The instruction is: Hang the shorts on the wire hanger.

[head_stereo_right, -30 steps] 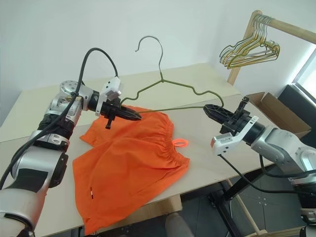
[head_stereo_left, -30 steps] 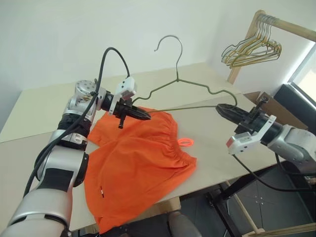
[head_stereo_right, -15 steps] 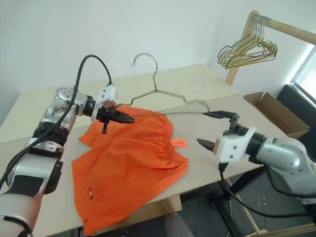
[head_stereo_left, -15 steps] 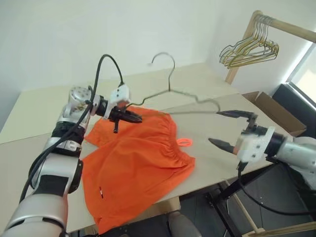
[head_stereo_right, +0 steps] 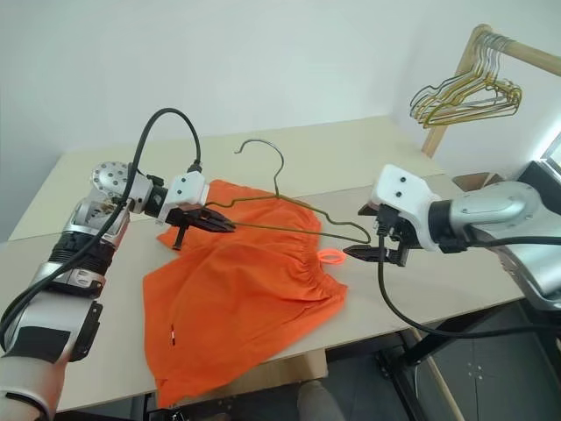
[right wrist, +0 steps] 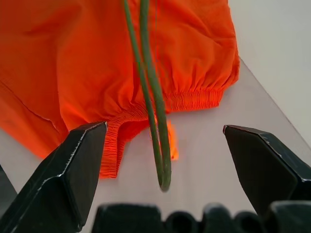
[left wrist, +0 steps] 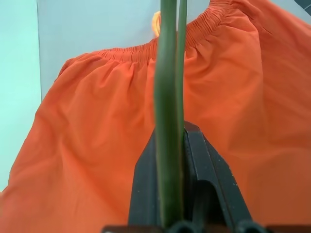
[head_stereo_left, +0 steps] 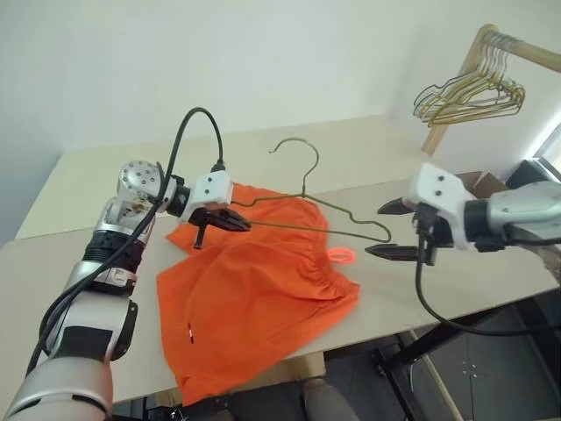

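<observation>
The shorts (head_stereo_right: 241, 298) lie spread flat on the table (head_stereo_right: 438, 285), beneath the wire hanger (head_stereo_right: 289, 215), with their orange loop (head_stereo_right: 330, 256) just beside the right gripper (head_stereo_right: 361, 232). The left gripper (head_stereo_right: 219, 224) is clamped on one end of the hanger, holding it above the fabric. The right gripper's jaws stand wide apart, with the hanger's free end between them, touching neither finger. Behind the right arm, a bunch of hangers (head_stereo_right: 465, 92) hangs from a wooden rail (head_stereo_right: 526, 53).
</observation>
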